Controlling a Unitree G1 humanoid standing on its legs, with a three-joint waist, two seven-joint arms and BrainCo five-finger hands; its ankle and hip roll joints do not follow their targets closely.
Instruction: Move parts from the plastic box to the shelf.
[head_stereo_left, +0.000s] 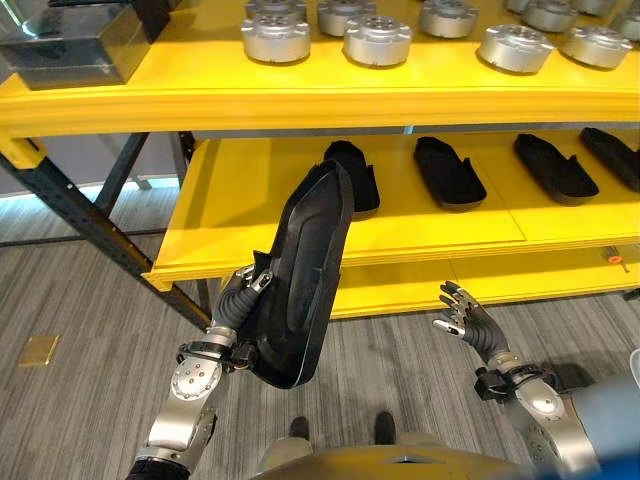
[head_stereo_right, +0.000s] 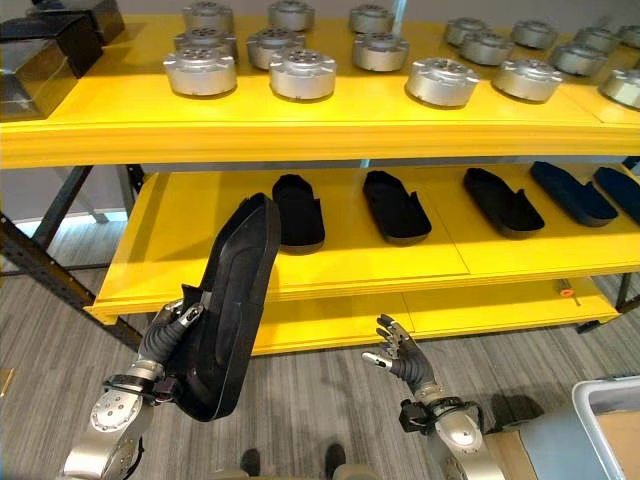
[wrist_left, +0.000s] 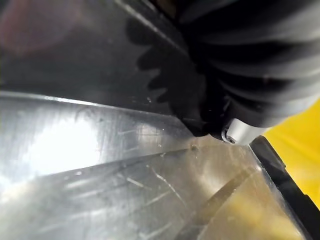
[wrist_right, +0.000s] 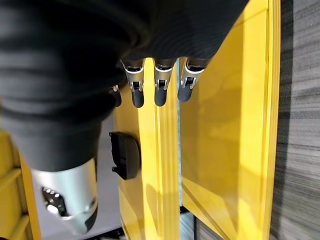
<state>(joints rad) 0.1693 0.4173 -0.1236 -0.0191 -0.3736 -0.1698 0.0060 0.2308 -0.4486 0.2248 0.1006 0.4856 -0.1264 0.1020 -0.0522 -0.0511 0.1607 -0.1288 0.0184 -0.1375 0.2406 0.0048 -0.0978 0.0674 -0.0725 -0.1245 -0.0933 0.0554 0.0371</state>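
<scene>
Left hand (head_stereo_left: 240, 300) grips black part (head_stereo_left: 300, 280) upright before the shelf (head_stereo_left: 240, 200); right hand (head_stereo_left: 465, 318) hangs empty, fingers spread.

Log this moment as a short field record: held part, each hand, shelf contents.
held part: long black moulded part, tilted upright in front of the middle shelf
left hand: left hand gripping the part's left edge, fingers visible
right hand: right hand open, empty, below the shelf edge
middle shelf: row of black parts lying flat
top shelf: silver round parts; dark box at its left end
</scene>
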